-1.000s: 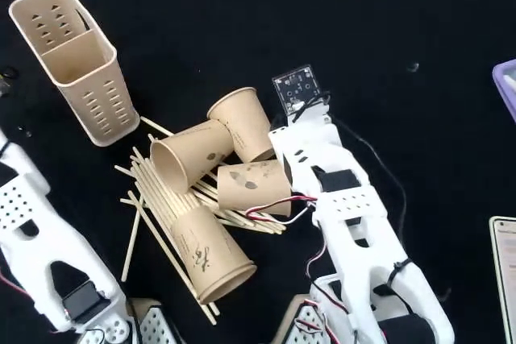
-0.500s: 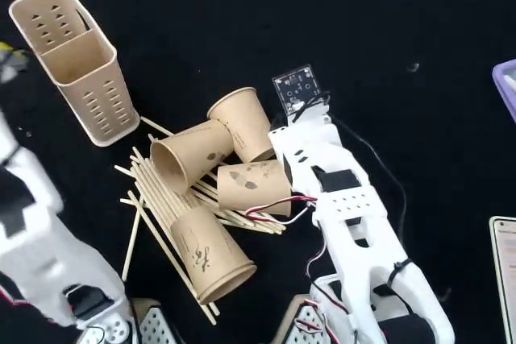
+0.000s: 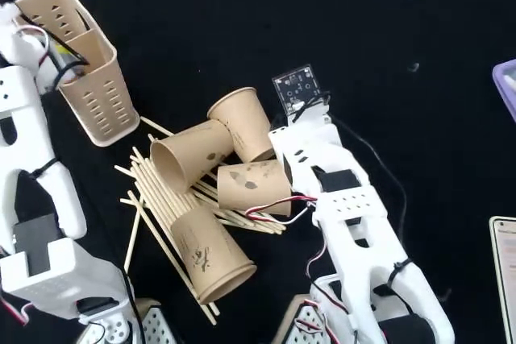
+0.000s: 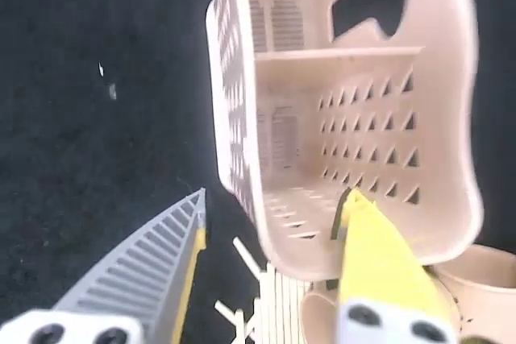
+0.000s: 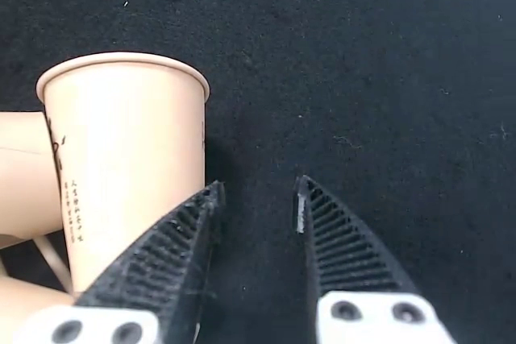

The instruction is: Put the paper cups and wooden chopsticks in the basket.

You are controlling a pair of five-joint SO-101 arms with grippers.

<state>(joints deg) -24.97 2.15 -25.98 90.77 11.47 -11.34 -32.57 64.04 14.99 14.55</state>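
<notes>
The beige slotted basket [image 3: 101,102] stands on the black table at the far left, its mouth facing up. My left gripper [image 4: 274,199] is open at that mouth, the yellow finger [image 4: 375,255] inside the basket [image 4: 355,118] and the grey finger [image 4: 153,271] outside its wall. Several paper cups lie on their sides mid-table: one [image 3: 242,122], another [image 3: 189,155], a third [image 3: 254,187] by the right arm. Wooden chopsticks [image 3: 157,199] are piled under them. My right gripper [image 5: 256,187] is open and empty just beside a cup [image 5: 121,167].
Another cup [image 3: 211,254] lies near the front on the chopsticks. A purple object [image 3: 506,82] and a white card [image 3: 504,255] sit at the right edge. The black cloth to the back and right is bare.
The left arm swung from the left edge up to the basket's mouth. The right arm, the cups and the chopsticks have not moved.
</notes>
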